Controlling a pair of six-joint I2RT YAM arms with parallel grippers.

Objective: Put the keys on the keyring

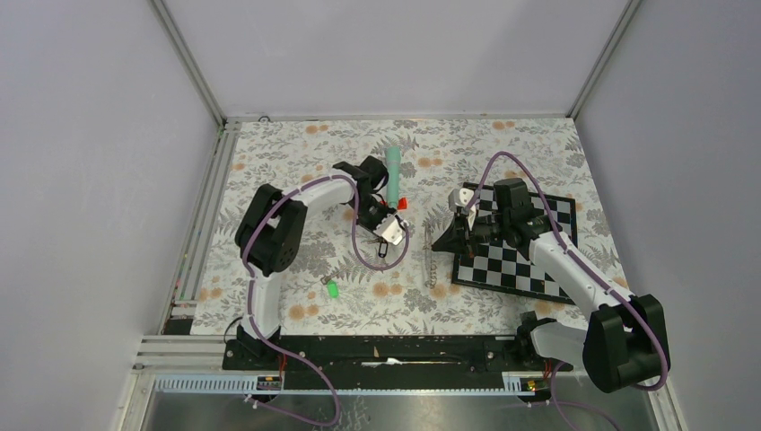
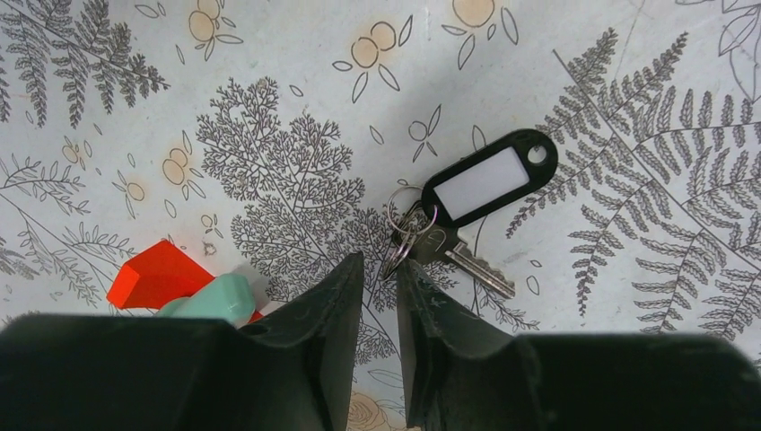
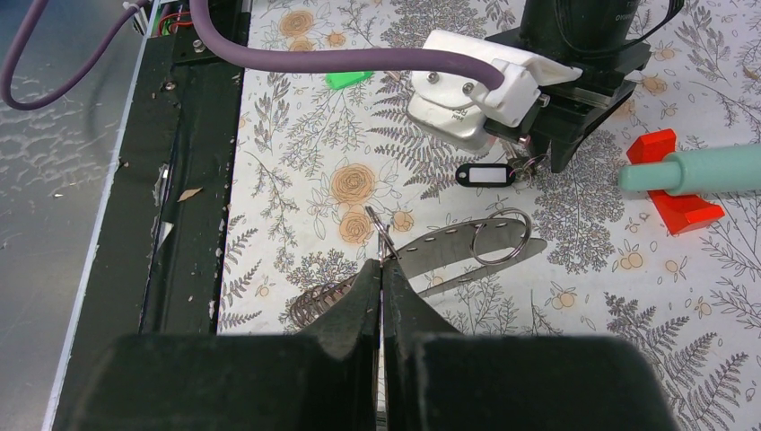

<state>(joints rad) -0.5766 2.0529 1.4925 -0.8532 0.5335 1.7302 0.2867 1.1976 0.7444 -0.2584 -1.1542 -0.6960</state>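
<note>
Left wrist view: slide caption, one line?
Left end effector, jaws narrowly apart, tips at the tagged key on floral cloth.

High above and behind the arms, looking down on the table (image 1: 538, 153). At the left wrist, close, facing straight down. At the right wrist, low, looking across toward the left gripper (image 3: 531, 167). Shared by both wrist views: black key tag (image 2: 489, 178), red base (image 2: 153, 274).

i'm looking at plain pale grey walls (image 1: 90, 135) on three sides, joined at slim metal corner posts (image 1: 188, 63). the desk (image 1: 502, 144) wears a white cloth printed with grey ferns and orange flowers. a black rail (image 1: 386, 350) runs along its near edge, next to dull sheet metal (image 1: 404, 404). the light is soft and even.
</note>
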